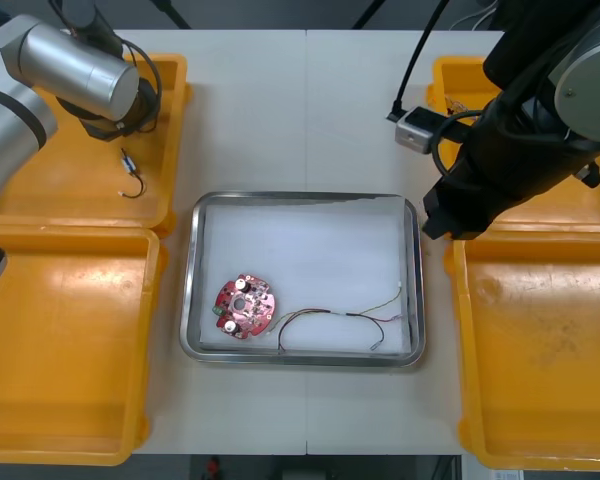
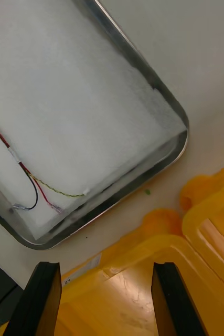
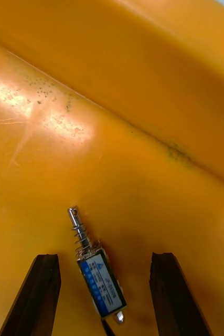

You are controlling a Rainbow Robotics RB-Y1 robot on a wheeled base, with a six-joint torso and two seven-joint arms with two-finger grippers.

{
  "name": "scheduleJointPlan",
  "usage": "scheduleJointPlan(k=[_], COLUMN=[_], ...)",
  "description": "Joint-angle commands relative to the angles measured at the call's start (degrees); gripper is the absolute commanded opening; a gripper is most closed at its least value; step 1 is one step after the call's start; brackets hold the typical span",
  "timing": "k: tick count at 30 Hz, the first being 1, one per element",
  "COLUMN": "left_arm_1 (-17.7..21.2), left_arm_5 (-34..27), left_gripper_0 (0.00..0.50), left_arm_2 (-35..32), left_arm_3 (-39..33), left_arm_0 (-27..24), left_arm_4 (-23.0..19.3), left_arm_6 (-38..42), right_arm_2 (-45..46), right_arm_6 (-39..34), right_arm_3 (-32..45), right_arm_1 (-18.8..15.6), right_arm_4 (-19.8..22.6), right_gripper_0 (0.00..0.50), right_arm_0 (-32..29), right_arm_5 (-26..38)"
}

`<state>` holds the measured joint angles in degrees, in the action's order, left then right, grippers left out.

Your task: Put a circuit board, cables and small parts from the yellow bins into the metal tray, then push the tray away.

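Left gripper (image 3: pixel 104 257) straddles a small metal part (image 3: pixel 98 278), fingers (image 3: pixel 43 289) apart for the grasp; right gripper (image 2: pixel 104 265) (likewise spread) hovers beside the metal tray (image 1: pixel 305 197).

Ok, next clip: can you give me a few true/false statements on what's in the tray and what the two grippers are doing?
1. The circuit board lies in the metal tray. True.
2. The left gripper is shut on the small metal part. False: its fingers stand open either side of the part, which lies in the far left yellow bin.
3. A cable lies in the tray. True.
4. The right gripper holds a cable. False: it is open and empty, by the right yellow bins.
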<state>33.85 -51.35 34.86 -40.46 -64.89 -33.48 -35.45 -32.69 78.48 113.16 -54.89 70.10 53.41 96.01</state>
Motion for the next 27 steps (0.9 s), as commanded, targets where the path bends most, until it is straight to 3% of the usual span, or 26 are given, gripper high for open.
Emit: scheduleJointPlan(k=[1, 5, 7, 9, 10, 22, 27], left_arm_1=[-1.07, -1.16, -1.16, -1.16, -1.16, -0.63, 1.66], left_arm_5=[1.52, 1.52, 1.52, 1.52, 1.43, -1.21, -8.5], left_gripper_0=[0.5, 0.5, 0.404, 0.055, 0.003, 0.0, 0.0], left_arm_2=[2.31, 2.31, 2.4, 2.4, 2.31, 2.31, 2.31], left_arm_3=[1.17, 1.26, 1.26, 1.17, 1.26, 0.99, -2.08], left_arm_0=[-3.23, -3.23, -3.23, -3.14, -3.23, -3.4, -5.51], left_arm_4=[0.52, 0.52, 0.52, 0.52, 0.52, 0.78, -1.15], left_arm_6=[2.31, 2.23, 2.05, 1.96, 1.96, 0.47, -0.76], right_arm_2=[2.55, 4.3, 5.27, 6.24, 6.41, 8.35, 8.35], right_arm_6=[-3.25, -2.55, -1.93, -0.44, 0.35, 14.42, 19.95], right_arm_3=[0.04, -3.12, -4.62, -6.99, -7.61, -20.88, -29.14], right_arm_1=[-3.82, -4.78, -5.14, -5.22, -5.22, -4.78, -2.68], right_arm_4=[0.12, -0.67, -0.85, -1.29, -1.55, -6.38, -8.4], right_gripper_0=[0.5, 0.5, 0.5, 0.5, 0.5, 0.5, 0.5], right_arm_0=[1.88, 1.88, 1.79, 1.88, 1.88, 3.11, 6.01], right_arm_5=[1.02, 3.04, 3.92, 4.36, 4.36, 4.01, 1.9])
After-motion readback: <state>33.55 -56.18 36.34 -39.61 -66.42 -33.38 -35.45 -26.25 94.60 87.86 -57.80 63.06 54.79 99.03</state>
